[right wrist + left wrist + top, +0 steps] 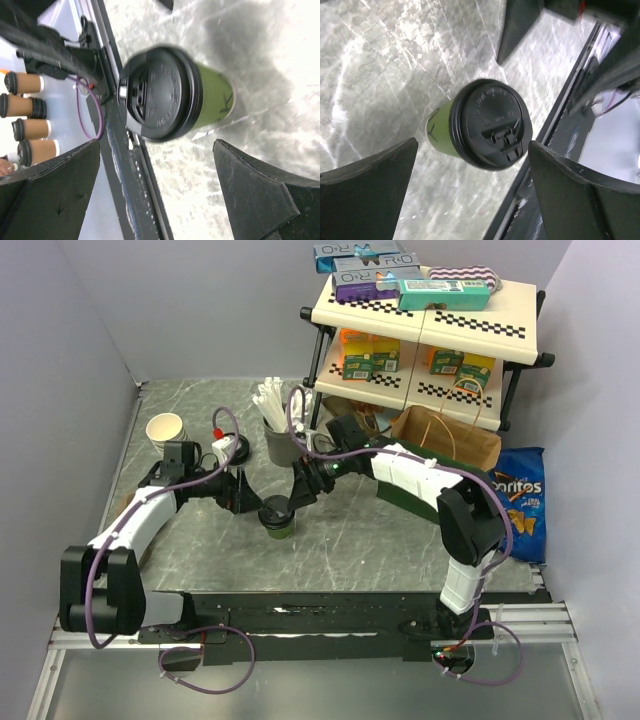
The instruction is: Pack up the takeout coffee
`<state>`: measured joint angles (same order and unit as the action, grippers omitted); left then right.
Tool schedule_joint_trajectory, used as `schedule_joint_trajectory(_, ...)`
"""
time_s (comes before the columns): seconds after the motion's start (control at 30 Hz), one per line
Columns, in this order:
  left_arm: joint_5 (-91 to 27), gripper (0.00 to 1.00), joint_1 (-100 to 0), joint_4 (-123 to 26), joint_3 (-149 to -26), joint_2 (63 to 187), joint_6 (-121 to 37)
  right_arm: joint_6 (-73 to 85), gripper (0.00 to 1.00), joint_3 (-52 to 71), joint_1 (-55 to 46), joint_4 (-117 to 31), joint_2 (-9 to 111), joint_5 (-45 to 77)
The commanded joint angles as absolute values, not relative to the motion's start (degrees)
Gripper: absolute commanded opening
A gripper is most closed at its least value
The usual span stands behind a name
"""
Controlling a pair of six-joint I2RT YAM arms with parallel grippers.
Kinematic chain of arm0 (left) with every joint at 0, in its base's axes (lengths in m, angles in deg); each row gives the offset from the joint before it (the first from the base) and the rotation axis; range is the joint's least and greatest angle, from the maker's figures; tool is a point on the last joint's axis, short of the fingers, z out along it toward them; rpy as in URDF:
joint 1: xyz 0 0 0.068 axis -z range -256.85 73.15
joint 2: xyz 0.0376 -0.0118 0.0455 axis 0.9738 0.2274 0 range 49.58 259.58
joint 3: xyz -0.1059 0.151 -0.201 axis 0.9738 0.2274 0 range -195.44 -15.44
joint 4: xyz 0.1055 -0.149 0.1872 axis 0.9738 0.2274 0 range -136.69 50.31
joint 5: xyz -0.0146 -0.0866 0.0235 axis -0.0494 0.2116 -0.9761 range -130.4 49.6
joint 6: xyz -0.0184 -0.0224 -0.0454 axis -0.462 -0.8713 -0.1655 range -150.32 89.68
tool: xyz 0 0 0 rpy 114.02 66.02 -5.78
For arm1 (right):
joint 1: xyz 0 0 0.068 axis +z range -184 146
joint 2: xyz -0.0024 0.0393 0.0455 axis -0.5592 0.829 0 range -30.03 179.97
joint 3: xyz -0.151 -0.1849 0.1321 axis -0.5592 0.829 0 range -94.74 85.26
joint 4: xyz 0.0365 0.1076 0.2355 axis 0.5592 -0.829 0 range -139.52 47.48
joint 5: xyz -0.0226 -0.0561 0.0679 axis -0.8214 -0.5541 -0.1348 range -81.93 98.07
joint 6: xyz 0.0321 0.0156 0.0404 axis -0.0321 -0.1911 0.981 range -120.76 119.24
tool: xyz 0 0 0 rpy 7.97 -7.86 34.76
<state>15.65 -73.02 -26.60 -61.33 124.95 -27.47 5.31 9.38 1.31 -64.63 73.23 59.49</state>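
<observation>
- Takeout coffee (277,517), lid on, upright on the desk (200,550), between both sets of jaws and touched by neither.
- Left jaws spread wide, released; cup centred in the gap.
- Right jaws likewise wide apart, gripping nothing, cup in the gap.
- Brown paper bag (445,440) well beyond the right jaws, apart from the cup.
- Packing apparently barely begun: grasp, lift and bagging all left to do.

Grey marble table (370,545) w/ takeout coffee (277,518), white cup (166,430), cutlery holder (277,443), paper bag (450,440), rack (430,315).
</observation>
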Motion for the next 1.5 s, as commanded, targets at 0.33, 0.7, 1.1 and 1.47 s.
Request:
schedule_joint_trajectory(0.33, 12.9, 0.99, -68.9, -32.7, -62.2, 124.3, -20.8, 2.8, 0.99, 11.0, 1.4, -67.6, 69.7, 56.9)
schedule_joint_trajectory(0.7, 16.7, 0.97, -68.2, -39.0, -63.7, 130.4, -28.4, -3.6, 0.68, 14.3, 6.1, -65.5, 71.6, 57.1)
schedule_joint_trajectory(1.1, 16.2, 0.94, -68.7, -31.0, -62.2, 126.6, -26.7, 2.0, 0.68, 3.0, 6.3, -65.8, 81.7, 54.0)
schedule_joint_trajectory(1.47, 11.5, 0.93, -70.9, -28.5, -59.6, 123.1, -28.4, 2.7, 0.84, 0.3, 4.3, -63.4, 83.4, 61.7)
